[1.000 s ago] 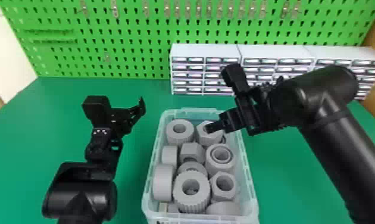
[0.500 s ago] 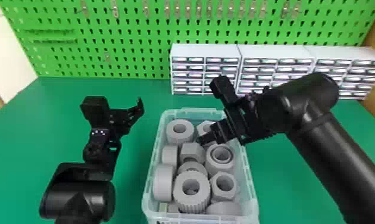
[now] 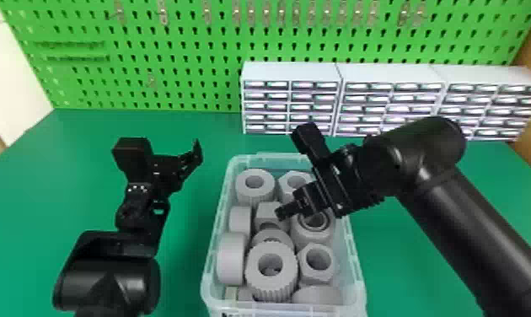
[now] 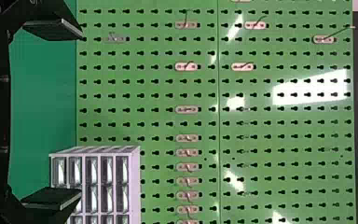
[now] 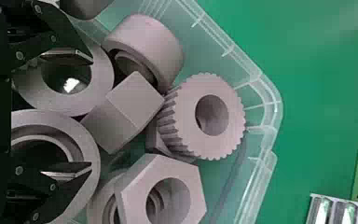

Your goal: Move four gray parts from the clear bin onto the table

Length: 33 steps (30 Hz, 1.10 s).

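You have the clear bin [image 3: 213, 244] on the green table [image 3: 184, 274], and the gray parts lie piled inside it. Nearest you, a large ribbed gear [image 3: 256, 274] leans in the bin's near half, its hole facing up, with a hex nut [image 3: 317, 272] just to its right and a smooth cylinder [image 3: 231, 261] on its side at its left. Toward the bin's middle sits an angular block [image 3: 266, 208]. Your right gripper [image 3: 280, 212] is over this stretch of the bin, angled in from the right; its fingers are spread, with nothing gripped between them. In the bin's far left corner you see another ribbed part [image 3: 254, 196], with a second nut [image 3: 288, 181] beside it. Your left gripper [image 3: 195, 156] is parked over the table, left of the bin's far end, released, holding nothing. Beyond the bin, white drawer units [image 3: 292, 71] stand before a green pegboard [image 3: 193, 63].
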{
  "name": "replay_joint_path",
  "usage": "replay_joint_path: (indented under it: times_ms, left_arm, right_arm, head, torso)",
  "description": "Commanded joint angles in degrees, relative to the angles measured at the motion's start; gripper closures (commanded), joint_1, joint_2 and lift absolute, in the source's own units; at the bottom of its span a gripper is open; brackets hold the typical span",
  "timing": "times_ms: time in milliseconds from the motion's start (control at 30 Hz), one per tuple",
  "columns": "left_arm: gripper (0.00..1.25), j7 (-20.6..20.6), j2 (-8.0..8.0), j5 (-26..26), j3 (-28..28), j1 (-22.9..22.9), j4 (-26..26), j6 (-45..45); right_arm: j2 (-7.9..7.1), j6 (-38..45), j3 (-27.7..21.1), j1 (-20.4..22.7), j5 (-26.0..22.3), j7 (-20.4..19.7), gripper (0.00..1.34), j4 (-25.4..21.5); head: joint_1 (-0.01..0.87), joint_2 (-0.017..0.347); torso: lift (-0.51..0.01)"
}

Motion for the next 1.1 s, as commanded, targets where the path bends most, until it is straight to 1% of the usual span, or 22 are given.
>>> replay_joint_path:
  times_ms: [0, 267, 800, 967, 1067]
  left_arm:
    - [0.10, 0.00, 0.03, 0.00, -0.03, -0.08, 0.00, 0.00]
    - [0.10, 0.00, 0.38, 0.18, -0.03, -0.08, 0.00, 0.00]
    - [0.10, 0.00, 0.47, 0.35, -0.03, 0.01, 0.00, 0.00]
    - [0.10, 0.00, 0.56, 0.35, -0.03, -0.08, 0.00, 0.00]
    - [0.10, 0.00, 0.56, 0.35, -0.11, -0.08, 0.00, 0.00]
  right_arm:
    - [0.06, 0.00, 0.36, 0.08, -0.03, 0.00, 0.46, 0.67]
    - [-0.03, 0.17, 0.89, 0.17, -0.03, 0.00, 0.46, 1.20]
    - [-0.03, 0.26, 1.24, 0.35, 0.06, 0.00, 0.46, 2.26]
    - [-0.03, 0.52, 1.24, 0.44, -0.03, 0.00, 0.52, 2.78]
    - [-0.03, 0.88, 1.33, 0.35, -0.11, 0.00, 0.54, 3.05]
  head:
    - [0.693, 0.072]
    - [0.693, 0.072]
    - [0.693, 0.072]
    - [0.693, 0.072]
    - [0.693, 0.072]
  torso:
    - [-0.052]
    - [-0.052]
    - [-0.052]
    - [-0.052]
    - [-0.052]
